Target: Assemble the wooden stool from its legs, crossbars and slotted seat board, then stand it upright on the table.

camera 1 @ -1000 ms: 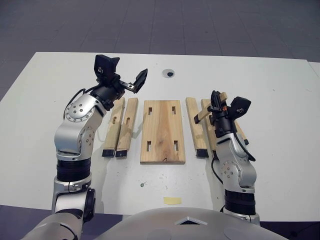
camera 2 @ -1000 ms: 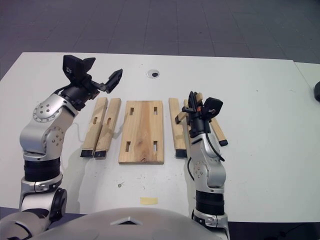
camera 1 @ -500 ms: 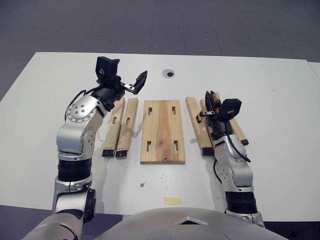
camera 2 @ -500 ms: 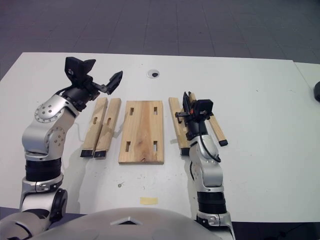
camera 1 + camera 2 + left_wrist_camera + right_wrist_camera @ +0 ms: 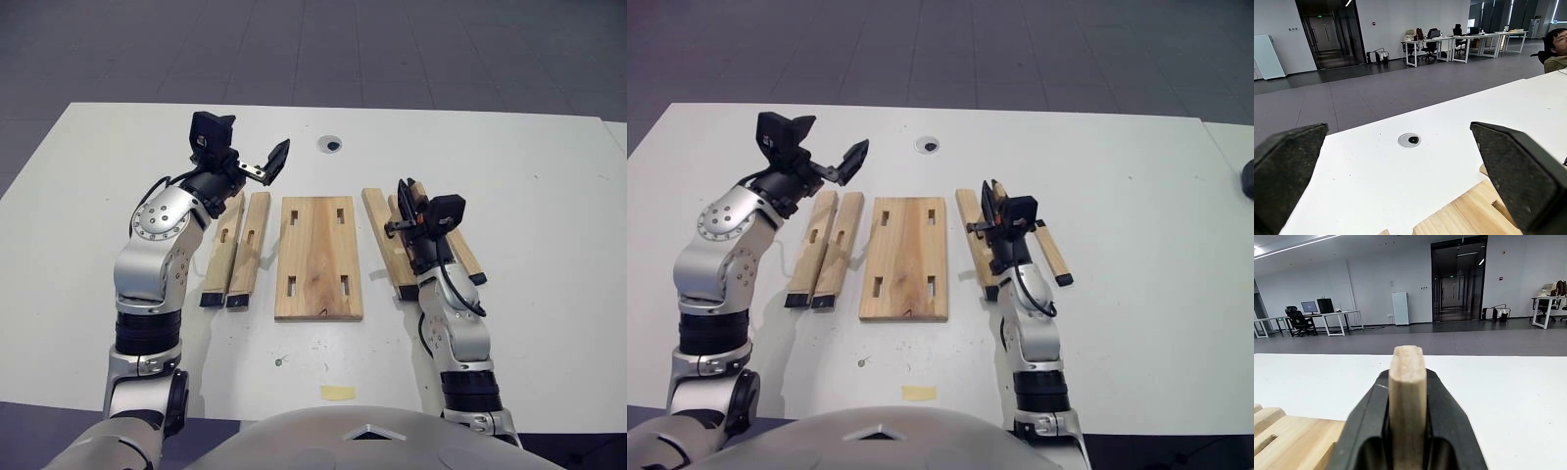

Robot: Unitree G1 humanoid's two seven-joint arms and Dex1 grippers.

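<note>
Pale pine laid out on the surface (image 5: pixel 549 176)
Four-slot seat board (image 5: pixel 318 257), black-capped legs (image 5: pixel 252 250) either side; right jaws clamped on crossbar (image 5: pixel 1407 396), left jaws wide open, empty.

Head stereo pair: high, facing fwd/down over table (image 5: pixel 549 176), mid range, near-full overlap. L wrist cam: low, close, looks thru spread left gripper (image 5: pixel 1399 131); shares table hole (image 5: pixel 1409 140) w/ head. R wrist cam: low, sights along crossbar (image 5: pixel 1407 406) clamped in right gripper (image 5: pixel 1407 377).
</note>
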